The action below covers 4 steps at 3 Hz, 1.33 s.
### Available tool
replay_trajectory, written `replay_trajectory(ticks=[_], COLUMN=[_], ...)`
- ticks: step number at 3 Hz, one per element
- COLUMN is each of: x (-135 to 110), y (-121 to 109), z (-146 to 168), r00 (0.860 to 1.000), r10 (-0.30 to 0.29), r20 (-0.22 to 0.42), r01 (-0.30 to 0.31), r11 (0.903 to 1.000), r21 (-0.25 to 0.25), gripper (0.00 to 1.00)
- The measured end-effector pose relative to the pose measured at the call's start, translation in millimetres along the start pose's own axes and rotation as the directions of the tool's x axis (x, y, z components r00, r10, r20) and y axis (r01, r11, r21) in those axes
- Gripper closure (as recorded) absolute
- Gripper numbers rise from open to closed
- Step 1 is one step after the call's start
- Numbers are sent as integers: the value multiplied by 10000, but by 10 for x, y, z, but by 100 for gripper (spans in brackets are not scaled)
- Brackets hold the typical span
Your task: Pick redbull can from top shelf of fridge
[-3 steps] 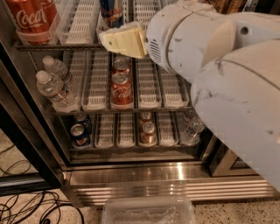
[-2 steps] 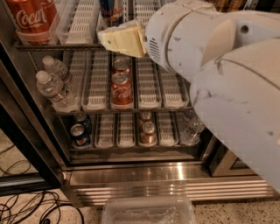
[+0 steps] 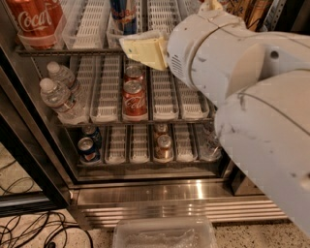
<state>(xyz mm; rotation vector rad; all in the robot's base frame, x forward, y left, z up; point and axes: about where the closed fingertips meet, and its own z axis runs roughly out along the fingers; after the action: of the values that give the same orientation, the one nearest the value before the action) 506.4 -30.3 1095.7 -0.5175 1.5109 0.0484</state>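
Note:
The redbull can (image 3: 124,13), slim, blue and silver with a red logo, stands in a white lane tray on the top shelf (image 3: 92,49) of the fridge (image 3: 160,193); its top is cut off by the frame. My gripper (image 3: 138,49), cream-coloured, sits at the front edge of that shelf, just below and slightly right of the can. My big white arm (image 3: 242,82) fills the right side and hides the fridge's right part.
A large red Coca-Cola can (image 3: 36,19) stands top left. Water bottles (image 3: 60,97) and red cola cans (image 3: 134,94) are on the middle rack, dark blue cans (image 3: 89,145) and brown cans (image 3: 163,143) below. A clear plastic tub (image 3: 164,235) and cables (image 3: 29,227) lie on the floor.
Hardly anything differs: the gripper and arm have edged slightly right and down, still at the top shelf's front below the redbull can.

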Motion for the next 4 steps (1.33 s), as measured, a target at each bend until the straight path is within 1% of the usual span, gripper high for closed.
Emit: replay_trajectory(ticks=[1,2,3,4], x=[7,21,76,149], y=[34,106,160,125], z=[-6,35,106,138], r00=[9995,9990,9992,9994], r10=[-234,-299,-125,15], r20=[206,335,370,355], r01=[234,304,138,-1], r11=[9997,9995,9992,9992], r21=[11,-133,-366,-401], gripper=[11,15,19,20])
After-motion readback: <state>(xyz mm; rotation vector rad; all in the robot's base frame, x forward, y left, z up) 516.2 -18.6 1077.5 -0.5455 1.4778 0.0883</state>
